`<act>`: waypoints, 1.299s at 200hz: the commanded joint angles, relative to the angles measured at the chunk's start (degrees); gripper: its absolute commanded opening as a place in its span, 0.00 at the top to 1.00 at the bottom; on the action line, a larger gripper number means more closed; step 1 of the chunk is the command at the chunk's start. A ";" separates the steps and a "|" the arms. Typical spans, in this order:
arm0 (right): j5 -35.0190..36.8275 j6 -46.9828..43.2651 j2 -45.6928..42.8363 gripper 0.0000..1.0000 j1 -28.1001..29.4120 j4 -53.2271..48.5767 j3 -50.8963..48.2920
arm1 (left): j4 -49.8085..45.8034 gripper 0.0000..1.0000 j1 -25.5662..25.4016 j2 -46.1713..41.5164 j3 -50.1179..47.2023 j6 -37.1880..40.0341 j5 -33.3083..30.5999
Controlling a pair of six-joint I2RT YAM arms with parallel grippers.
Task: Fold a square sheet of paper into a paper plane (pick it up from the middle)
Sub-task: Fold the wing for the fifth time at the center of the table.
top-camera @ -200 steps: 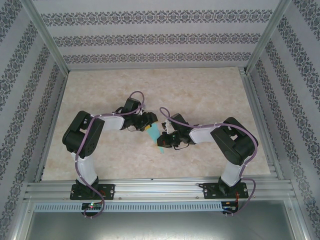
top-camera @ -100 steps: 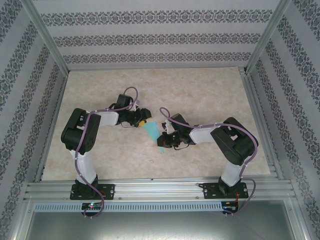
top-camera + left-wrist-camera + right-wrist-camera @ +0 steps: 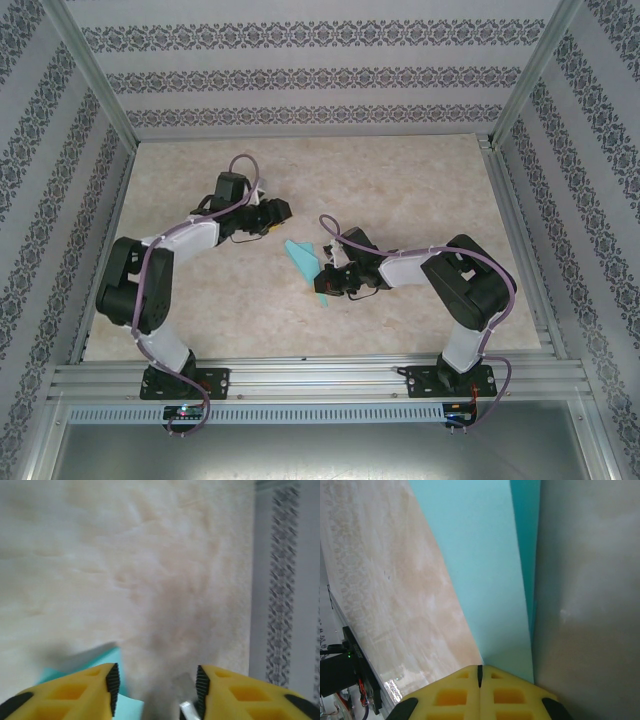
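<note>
The square sheet of paper is folded into a slim, pointed turquoise shape, the paper plane (image 3: 302, 259). It sits at the table's middle with its wide end toward the far left. My right gripper (image 3: 327, 283) is shut on its near end. In the right wrist view the plane (image 3: 485, 575) fans out from between the closed yellow fingers of the right gripper (image 3: 480, 672), with a crease along its right side. My left gripper (image 3: 281, 211) hovers apart from the plane, to its upper left. In the left wrist view the left gripper (image 3: 157, 680) is open with nothing in it, and a corner of the plane (image 3: 102, 662) shows beside its left finger.
The marbled beige table (image 3: 400, 180) is ringed by an aluminium frame (image 3: 300, 380) and patterned walls (image 3: 300, 80). Both arm bases are bolted at the near edge. In the left wrist view the right wall (image 3: 285, 580) is visible.
My left arm has pulled back to the far left, off the paper, and its jaws have narrowed a little. My right gripper has kept its hold in the same place.
</note>
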 commanded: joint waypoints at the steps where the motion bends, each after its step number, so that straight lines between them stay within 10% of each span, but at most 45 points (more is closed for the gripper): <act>1: 3.07 0.13 2.15 1.00 0.00 -8.77 -2.30 | -1.19 0.60 -5.23 -0.56 -2.26 -0.19 -0.41; 59: 3.07 0.68 1.95 1.00 -0.08 -7.85 -3.18 | 4.37 0.65 -11.41 8.44 -2.16 -2.13 0.11; 184: 0.37 5.29 -6.59 1.00 -0.44 -4.59 0.18 | 7.54 0.67 -5.88 15.14 -8.68 -1.46 -3.16; 260: 1.17 10.12 5.36 0.97 0.12 0.11 9.80 | 6.80 0.68 -5.81 14.69 -7.59 -1.54 -2.31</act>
